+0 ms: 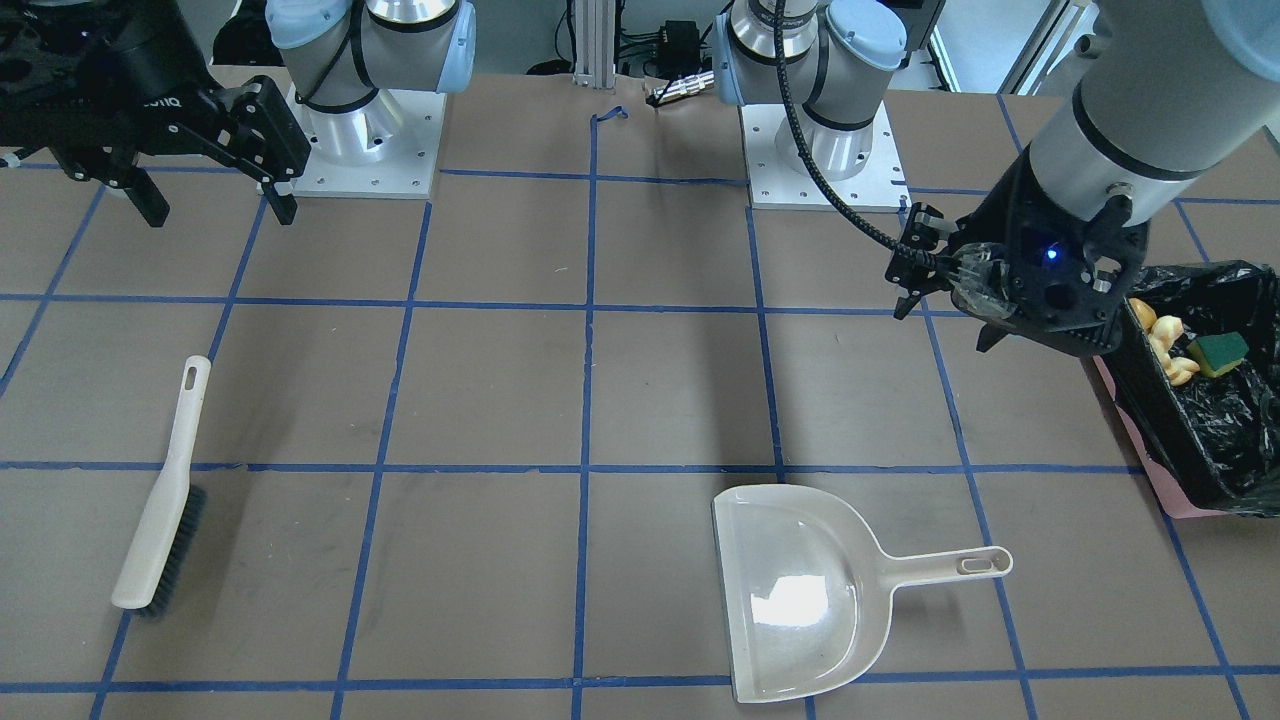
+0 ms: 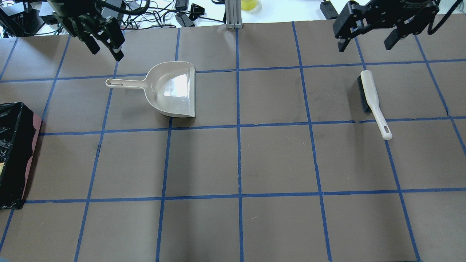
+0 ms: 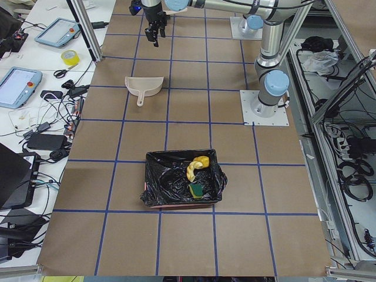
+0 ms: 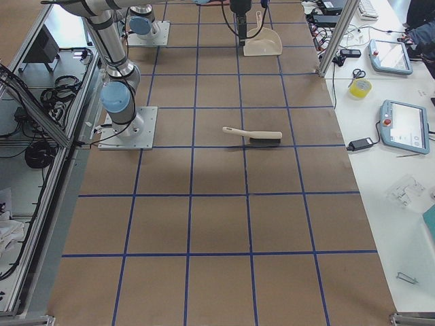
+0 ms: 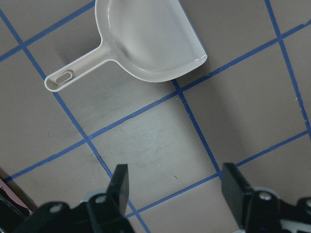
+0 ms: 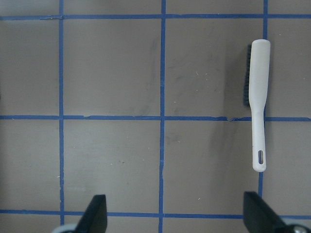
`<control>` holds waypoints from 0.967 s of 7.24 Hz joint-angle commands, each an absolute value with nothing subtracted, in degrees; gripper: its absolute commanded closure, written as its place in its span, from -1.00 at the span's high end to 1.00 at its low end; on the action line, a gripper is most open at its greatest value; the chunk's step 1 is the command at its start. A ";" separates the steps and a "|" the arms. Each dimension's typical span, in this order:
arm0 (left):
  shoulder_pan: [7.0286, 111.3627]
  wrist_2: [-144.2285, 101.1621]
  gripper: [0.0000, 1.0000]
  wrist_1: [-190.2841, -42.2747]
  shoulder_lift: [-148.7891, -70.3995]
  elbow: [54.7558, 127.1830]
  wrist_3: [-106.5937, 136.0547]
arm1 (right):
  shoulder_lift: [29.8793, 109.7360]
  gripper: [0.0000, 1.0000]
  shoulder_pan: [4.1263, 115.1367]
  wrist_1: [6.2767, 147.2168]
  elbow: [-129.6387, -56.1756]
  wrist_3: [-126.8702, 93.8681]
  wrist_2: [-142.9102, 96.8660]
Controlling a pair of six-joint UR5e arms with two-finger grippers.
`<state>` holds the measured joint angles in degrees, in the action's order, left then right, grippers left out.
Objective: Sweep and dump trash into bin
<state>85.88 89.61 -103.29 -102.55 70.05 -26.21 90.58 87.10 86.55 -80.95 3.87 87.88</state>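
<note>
trash (image 1: 1218,350) in bin (image 1: 1165,430); dustpan (image 1: 800,600), brush (image 1: 165,490) lie free; left gripper (image 5: 175,177), right gripper (image 6: 175,208) jaws apart, empty; task seems done.

The taped brown table (image 1: 480,380) carries dustpan (image 1: 800,610), brush (image 1: 160,500) and bin (image 1: 1165,425).

A brown table (image 2: 276,160) gridded with blue tape (image 2: 239,163); the white bench (image 4: 408,224) alongside carries tablets (image 4: 406,125) and cables (image 3: 41,126).
</note>
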 commanded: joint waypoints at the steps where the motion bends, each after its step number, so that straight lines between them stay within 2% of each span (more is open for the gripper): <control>1: 85.69 89.47 0.36 -102.75 -99.15 75.13 -25.05 | 90.53 1.00 87.10 86.57 -80.95 3.95 87.80; 2: 85.43 89.47 0.62 -101.70 -98.36 75.32 -22.53 | 90.53 1.00 87.10 86.57 -80.95 3.87 87.89; 3: 85.34 89.56 1.00 -98.21 -98.26 75.41 -19.19 | 90.53 1.00 87.10 86.66 -80.95 3.87 87.80; 7: 85.52 89.56 1.00 -96.15 -97.48 77.42 -12.60 | 90.53 1.00 87.10 86.66 -80.95 3.78 87.80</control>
<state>85.41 89.91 -96.29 -97.96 76.51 -15.93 90.53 87.10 86.68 -80.95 3.81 87.80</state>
